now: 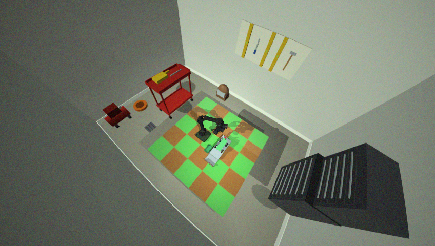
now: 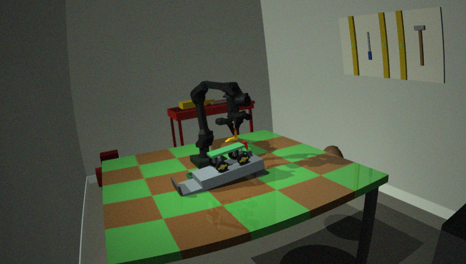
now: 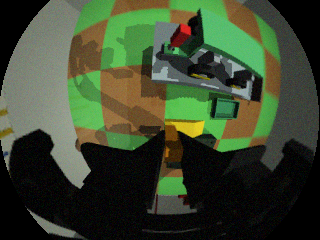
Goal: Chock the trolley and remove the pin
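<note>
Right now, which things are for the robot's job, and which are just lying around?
For the job:
- yellow chock, its handle held in the fingers
- trolley on the ramp
- red-headed stop pin
- green tray

Just around:
- red cart
- orange ring
- hammer on the wall board

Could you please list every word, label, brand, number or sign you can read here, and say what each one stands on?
None can be read: no lettering shows on the trolley, the green tray or the wall board. Any tiny marks on the arm would be too small and dark to read.
</note>
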Tool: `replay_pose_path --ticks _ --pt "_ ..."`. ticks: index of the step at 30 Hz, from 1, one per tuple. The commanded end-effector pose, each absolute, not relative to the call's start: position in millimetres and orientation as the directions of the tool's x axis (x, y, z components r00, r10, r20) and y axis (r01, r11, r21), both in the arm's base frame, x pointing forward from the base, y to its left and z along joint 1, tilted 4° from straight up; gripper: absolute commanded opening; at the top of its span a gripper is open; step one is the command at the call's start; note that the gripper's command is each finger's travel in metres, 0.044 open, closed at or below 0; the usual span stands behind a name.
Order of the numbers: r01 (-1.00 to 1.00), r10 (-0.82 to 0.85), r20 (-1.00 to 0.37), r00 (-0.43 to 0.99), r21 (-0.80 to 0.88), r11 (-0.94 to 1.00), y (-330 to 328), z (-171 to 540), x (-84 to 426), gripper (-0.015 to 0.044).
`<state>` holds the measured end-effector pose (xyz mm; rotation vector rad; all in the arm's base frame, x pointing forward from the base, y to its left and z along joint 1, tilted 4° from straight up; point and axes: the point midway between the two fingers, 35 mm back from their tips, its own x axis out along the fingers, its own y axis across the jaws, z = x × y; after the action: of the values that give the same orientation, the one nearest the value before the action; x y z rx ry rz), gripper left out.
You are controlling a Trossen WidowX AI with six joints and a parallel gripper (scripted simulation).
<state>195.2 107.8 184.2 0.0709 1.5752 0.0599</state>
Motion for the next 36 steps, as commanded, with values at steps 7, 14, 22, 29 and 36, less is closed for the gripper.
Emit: replay_pose_path --ticks 7,14,22,29,36 --pt "0.323 0.079 -0.997 -0.001 0.074 0.943 107.3 184.4 195.4 0.0" --pt "0.43 0.078 -0.997 -0.001 0.071 0.9 107.3 184.4 195.4 0.0" --pt "0.652 0.078 -0.997 -0.001 0.058 0.756 107.4 184.4 195.4 0.0" --pt "0.813 0.077 -0.997 -0.002 0.043 0.581 107.4 184.4 195.5 0.0" --pt "0.93 0.076 -0.997 -0.002 0.026 0.367 107.4 184.4 195.5 0.0"
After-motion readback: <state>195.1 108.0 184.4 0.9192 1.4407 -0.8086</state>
